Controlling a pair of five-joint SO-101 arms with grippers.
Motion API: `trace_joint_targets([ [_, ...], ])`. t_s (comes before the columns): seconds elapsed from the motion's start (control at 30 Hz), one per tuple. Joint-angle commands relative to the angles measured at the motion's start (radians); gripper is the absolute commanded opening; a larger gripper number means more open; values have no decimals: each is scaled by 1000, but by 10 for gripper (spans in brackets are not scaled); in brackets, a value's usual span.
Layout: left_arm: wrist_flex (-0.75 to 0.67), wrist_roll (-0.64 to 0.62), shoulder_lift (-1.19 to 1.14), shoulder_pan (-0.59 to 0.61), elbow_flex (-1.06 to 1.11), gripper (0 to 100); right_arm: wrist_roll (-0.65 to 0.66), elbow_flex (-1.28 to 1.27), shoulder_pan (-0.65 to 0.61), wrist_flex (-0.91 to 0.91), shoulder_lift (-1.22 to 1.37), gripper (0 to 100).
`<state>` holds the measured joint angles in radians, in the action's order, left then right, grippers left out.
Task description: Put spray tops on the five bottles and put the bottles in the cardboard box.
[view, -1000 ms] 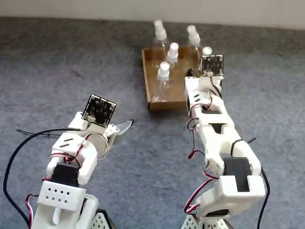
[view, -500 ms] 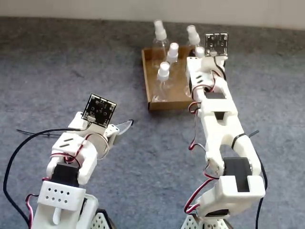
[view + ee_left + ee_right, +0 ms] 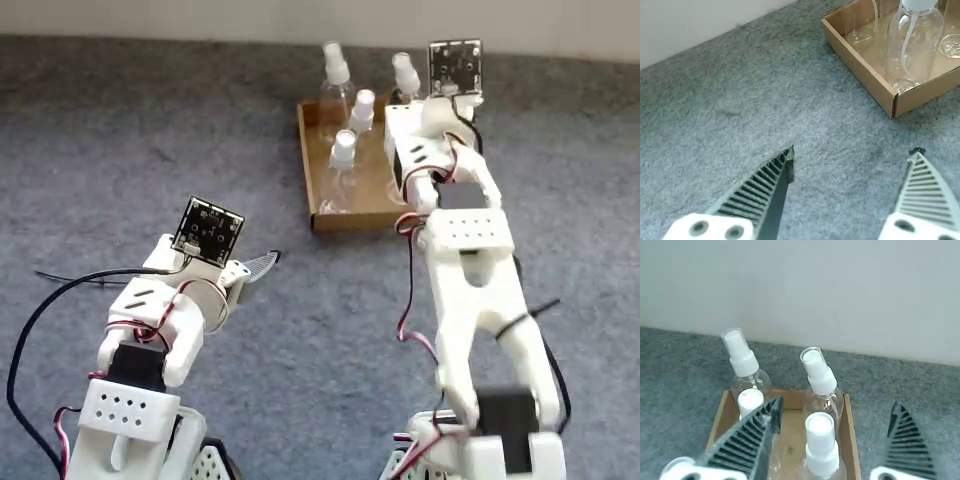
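Note:
The cardboard box (image 3: 318, 190) lies at the far middle of the table, and clear bottles with white spray tops stand upright in it. Two bottles (image 3: 335, 70) (image 3: 404, 75) stand at its far side, and three more (image 3: 362, 110) (image 3: 343, 155) stand nearer. My right gripper (image 3: 837, 405) hangs open above the box, over a capped bottle (image 3: 820, 442), with the two far bottles (image 3: 742, 365) (image 3: 819, 375) beyond. My left gripper (image 3: 255, 268) stands open over the carpet, well short of the box (image 3: 865, 67), with nothing between its fingers.
Grey carpet (image 3: 150, 140) covers the table, with free room left of the box. A pale wall (image 3: 840, 290) rises just behind the box. A black cable (image 3: 60, 278) trails beside the left arm's base.
The right arm has stretched farther over the box toward the wall and now covers the bottle top seen beside it earlier. The left arm has not moved.

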<state>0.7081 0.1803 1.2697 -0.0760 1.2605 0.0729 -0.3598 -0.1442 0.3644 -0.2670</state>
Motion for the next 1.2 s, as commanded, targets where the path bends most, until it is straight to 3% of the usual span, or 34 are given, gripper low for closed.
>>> trace_joint_targets([
  [0.0, -18, -3, 7, 7, -7, 319, 5, 64, -12, 133, -176, 270],
  [0.13, -18, -3, 12, 12, -16, 319, 11, -18, -8, 234, -298, 213],
  [0.3, -18, -2, 15, 13, -18, 319, 12, -216, -7, 246, -486, 67],
  [0.43, -6, 0, 85, 73, -7, 319, 12, -433, -7, 246, -665, 24],
  [0.7, 322, 2, 558, 176, 2, 319, 12, -869, -8, 246, -1058, 24],
  [0.83, 405, 3, 532, 176, 31, 318, 12, -1033, -12, 246, -1251, 24],
  [0.93, 404, 3, 510, 176, 113, 251, 12, -1162, -12, 248, -1394, 20],
  [1.1, 387, 5, 510, 177, 269, 2, 12, -1362, -12, 334, -1587, 20],
  [1.17, 354, 5, 510, 177, 349, 31, 12, -1412, -8, 349, -1567, 20],
])
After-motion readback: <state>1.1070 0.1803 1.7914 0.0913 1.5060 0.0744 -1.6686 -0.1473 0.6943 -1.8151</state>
